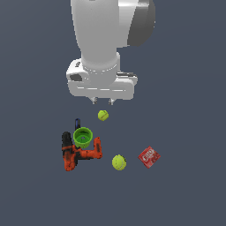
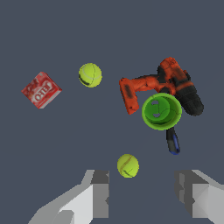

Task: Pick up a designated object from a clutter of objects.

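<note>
Above the clutter, the pincer [image 1: 102, 102] hangs released and empty, jaws spread wide. Nothing is lifted yet: the green cup [image 1: 82, 137] sits against the orange-black power drill [image 1: 75, 154], toward the exterior view's left of the pincer. Approach, grasp and lift all remain.

Items on the dark floor, six in all: one green cup [image 1: 82, 137] [image 2: 161, 111]; two yellow-green balls [image 1: 103, 115] [image 2: 127, 166], [image 1: 118, 162] [image 2: 90, 75]; one orange-and-black drill [image 1: 75, 154] [image 2: 164, 87]; one red flat box [image 1: 149, 157] [image 2: 41, 90]; one dark blue stick [image 1: 77, 123] [image 2: 173, 142], partly hidden behind the cup.
</note>
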Controlling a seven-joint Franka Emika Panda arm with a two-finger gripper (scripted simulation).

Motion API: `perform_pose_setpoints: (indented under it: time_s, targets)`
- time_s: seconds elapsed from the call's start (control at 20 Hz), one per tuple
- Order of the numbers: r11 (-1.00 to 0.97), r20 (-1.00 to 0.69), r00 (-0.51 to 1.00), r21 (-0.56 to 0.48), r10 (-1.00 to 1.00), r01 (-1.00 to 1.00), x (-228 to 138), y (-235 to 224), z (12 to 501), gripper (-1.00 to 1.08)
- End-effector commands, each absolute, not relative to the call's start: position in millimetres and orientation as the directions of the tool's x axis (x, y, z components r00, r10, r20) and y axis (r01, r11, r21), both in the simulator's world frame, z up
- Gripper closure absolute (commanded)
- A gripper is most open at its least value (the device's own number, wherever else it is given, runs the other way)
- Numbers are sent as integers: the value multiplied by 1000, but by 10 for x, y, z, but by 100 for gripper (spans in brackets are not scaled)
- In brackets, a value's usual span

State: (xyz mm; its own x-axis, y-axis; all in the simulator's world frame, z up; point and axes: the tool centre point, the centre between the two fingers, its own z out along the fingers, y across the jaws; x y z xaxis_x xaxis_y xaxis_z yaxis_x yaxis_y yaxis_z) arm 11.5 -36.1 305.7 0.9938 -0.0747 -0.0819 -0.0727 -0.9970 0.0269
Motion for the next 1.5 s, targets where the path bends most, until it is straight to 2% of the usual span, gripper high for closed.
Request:
perform_pose_setpoints:
  time_s: [0.0, 0.7, 1.45]
  targets:
    - [-995, -115, 989, 25, -98, -96, 170, -459, 2965, -20]
    - [-966, -355, 900, 29, -251, -258, 428, -1204, 2168, -20]
    - [-923, -556, 754, 65, -350, -380, 363, -1845, 1299, -20]
